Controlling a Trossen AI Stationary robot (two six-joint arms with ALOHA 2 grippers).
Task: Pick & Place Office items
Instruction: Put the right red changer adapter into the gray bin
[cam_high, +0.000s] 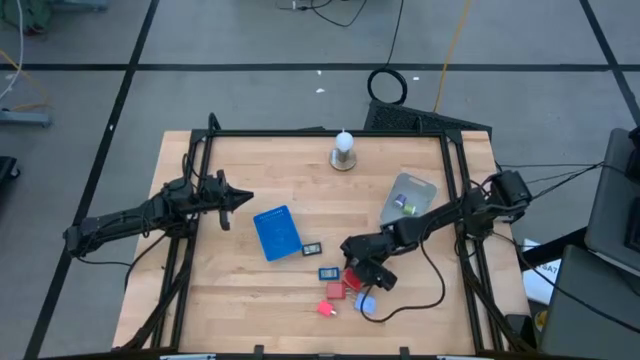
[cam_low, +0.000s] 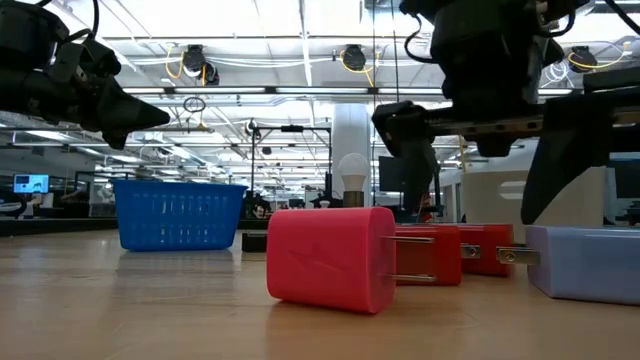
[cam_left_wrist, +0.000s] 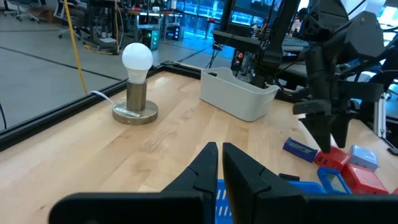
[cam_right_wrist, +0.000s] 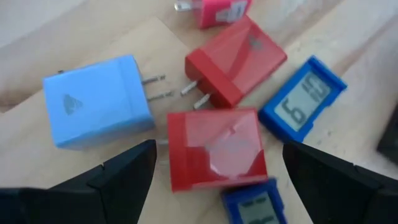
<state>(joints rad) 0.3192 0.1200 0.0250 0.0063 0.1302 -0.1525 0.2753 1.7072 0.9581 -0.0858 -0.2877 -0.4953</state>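
Observation:
Several small office items lie near the table's front right: two red plug blocks (cam_right_wrist: 217, 149) (cam_right_wrist: 236, 59), a light-blue plug block (cam_right_wrist: 96, 99), a pink one (cam_high: 326, 308) and small blue display pieces (cam_right_wrist: 301, 102). My right gripper (cam_right_wrist: 217, 180) hangs open, slanting down over them. Its fingers stand on either side of the nearer red block without touching it. My left gripper (cam_high: 240, 198) is shut on nothing and waits level at the table's left.
A blue basket (cam_high: 277, 232) lies at the table's middle. A grey container (cam_high: 408, 198) with small pieces inside sits at the right. A light bulb on a round base (cam_high: 343, 150) stands near the far edge. A black frame (cam_high: 330, 133) borders the table.

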